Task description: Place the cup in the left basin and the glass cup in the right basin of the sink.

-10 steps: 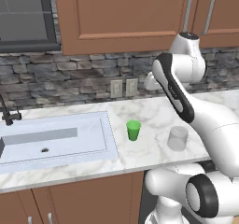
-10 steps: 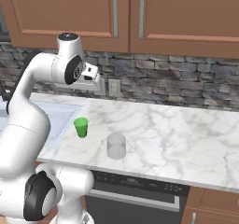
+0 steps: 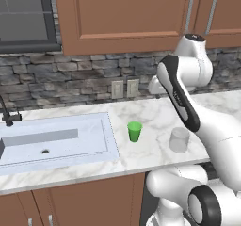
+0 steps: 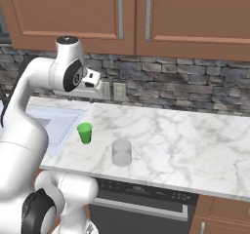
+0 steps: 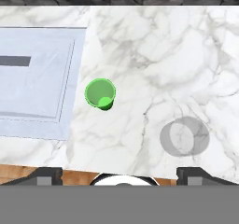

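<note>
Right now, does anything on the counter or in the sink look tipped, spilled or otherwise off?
Nothing stands out. The green cup and the glass cup both stand upright on the marble counter, apart from each other, to the right of the sink. No spill shows.

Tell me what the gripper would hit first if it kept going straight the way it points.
Probably bare marble counter, between the cup and the glass cup. The open gripper points down between them; depth is uncertain.

The arm is raised high, its hand [image 5: 119, 175] spread wide, empty.
</note>
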Robot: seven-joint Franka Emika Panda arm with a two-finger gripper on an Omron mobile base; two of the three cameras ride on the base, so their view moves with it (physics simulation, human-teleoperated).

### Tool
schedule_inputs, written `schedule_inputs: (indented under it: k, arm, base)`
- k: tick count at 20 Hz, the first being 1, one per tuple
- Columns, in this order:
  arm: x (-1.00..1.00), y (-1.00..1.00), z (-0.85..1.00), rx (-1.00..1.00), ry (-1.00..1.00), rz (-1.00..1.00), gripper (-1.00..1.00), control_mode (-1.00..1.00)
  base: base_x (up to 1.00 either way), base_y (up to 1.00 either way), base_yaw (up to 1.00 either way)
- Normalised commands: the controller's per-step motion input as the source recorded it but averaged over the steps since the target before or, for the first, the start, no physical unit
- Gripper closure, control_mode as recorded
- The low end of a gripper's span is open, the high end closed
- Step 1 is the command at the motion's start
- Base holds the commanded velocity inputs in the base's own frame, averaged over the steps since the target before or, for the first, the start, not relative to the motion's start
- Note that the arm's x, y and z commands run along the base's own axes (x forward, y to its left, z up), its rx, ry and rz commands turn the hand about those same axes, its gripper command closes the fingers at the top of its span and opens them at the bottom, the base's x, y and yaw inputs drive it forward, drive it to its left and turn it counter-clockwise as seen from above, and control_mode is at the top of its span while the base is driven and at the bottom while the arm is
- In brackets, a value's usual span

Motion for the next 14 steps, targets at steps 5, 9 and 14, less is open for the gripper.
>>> schedule_inputs:
  k: [5,9,14]
  arm:
    - [-0.25,0.00,-0.22,0.00,0.00,0.00,-1.00,-1.00]
    - [-0.14,0.00,-0.26,0.00,0.00,0.00,-1.00,-1.00]
    - [-0.04,0.00,-0.23,0.00,0.00,0.00,-1.00,-1.00]
  base:
    - [0.00,0.00,0.00]
    - [0.00,0.00,0.00]
    - [0.00,0.00,0.00]
